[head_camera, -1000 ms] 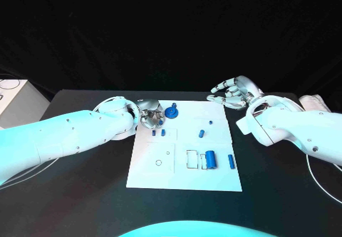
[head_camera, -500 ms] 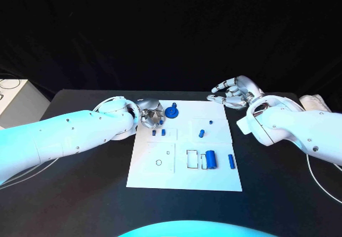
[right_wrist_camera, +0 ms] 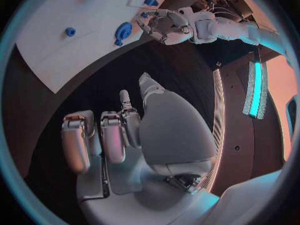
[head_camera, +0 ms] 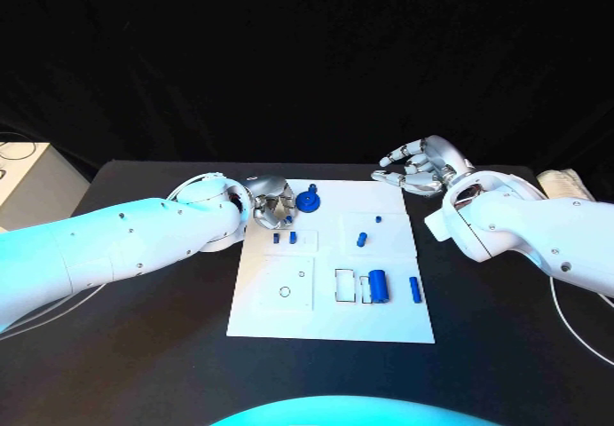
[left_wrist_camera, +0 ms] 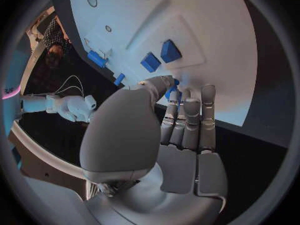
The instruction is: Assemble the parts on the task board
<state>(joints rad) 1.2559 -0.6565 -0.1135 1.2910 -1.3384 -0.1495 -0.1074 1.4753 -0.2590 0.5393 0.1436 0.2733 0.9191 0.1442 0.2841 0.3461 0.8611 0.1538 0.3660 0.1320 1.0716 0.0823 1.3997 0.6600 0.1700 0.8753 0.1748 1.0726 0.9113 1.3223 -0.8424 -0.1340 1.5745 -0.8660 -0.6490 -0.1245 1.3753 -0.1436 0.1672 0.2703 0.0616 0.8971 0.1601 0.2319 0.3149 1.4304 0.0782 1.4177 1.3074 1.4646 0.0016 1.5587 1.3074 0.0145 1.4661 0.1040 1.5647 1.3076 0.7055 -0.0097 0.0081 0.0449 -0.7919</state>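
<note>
The white task board (head_camera: 330,315) lies mid-table with several blue parts on it. My left hand (head_camera: 271,206) is at the board's far left corner and pinches a small blue part (left_wrist_camera: 173,91) between thumb and a finger, right beside a round blue part (head_camera: 309,202). Two short blue pegs (head_camera: 284,238) stand just nearer than that hand. A blue cylinder (head_camera: 378,286) lies beside a white frame (head_camera: 345,286). My right hand (head_camera: 420,169) hovers over the black table past the board's far right corner, its fingers curled in around nothing.
More small blue pieces sit on the board's right half (head_camera: 362,239) (head_camera: 414,289). A white box (head_camera: 32,182) stands at the table's left edge and a pale object (head_camera: 563,184) at its right edge. Bare black table (head_camera: 141,355) surrounds the board.
</note>
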